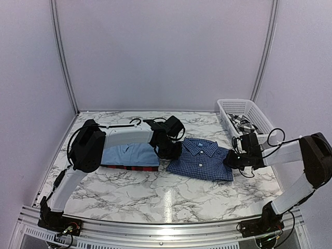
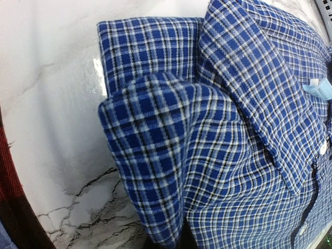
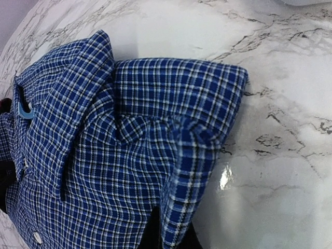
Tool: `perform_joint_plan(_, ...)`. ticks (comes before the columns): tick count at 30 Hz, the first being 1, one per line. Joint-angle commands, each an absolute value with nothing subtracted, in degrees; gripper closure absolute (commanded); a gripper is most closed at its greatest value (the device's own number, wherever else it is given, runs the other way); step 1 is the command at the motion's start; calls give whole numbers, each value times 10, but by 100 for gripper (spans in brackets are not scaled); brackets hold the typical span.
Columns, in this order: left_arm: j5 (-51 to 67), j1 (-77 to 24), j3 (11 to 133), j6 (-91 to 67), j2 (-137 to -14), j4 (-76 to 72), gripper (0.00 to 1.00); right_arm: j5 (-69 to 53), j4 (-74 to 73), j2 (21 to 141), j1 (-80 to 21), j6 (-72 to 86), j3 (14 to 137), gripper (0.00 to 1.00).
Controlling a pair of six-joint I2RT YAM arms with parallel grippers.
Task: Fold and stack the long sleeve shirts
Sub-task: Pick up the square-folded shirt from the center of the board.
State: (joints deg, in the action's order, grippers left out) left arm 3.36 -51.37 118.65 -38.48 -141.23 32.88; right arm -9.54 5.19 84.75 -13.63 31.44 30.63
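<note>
Top external view: navy checked shirt (image 1: 201, 160) folded into a rectangle near the middle of the marble worktop (image 1: 155, 194), collar toward the far wall, button front up. Left gripper (image 1: 170, 151) at that shirt's left edge, right gripper (image 1: 230, 162) at its right edge, both low against the cloth. Just to the left, partly under the left arm, a stack of two: light blue shirt (image 1: 129, 154) folded on top of a dark red shirt (image 1: 128, 167), with only a thin red strip visible along the near edge. White lattice basket (image 1: 259, 115) at the far right corner of the worktop, holding a crumpled black-and-white checked shirt (image 1: 241, 123).

Left wrist view: folded sleeve of the navy checked shirt bulging up toward the camera and narrowing toward the bottom edge of the frame, pinched there; left gripper closed on that fold. Collar, pale blue neck label (image 2: 317, 88) and a white button (image 2: 322, 148) off to the right. Sliver of dark red cloth along the left edge of the frame.

Right wrist view: much the same from the other side, a ridge of navy checked cloth drawn up and squeezed at the bottom of the frame; right gripper closed on it. Rest of the shirt flat on the marble, folded corner squared off, glossy bare worktop alongside.
</note>
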Motion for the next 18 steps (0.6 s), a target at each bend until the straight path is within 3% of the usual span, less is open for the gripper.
perform_joint_plan(1, 32, -522, 1190, -392, -1414, 325, 100, -89, 15, 852, -150, 318, 332, 100)
perform_joint_plan(18, 37, -521, 1210, -389, -1399, 322, 100, -83, -23, 832, -161, 314, 365, 100)
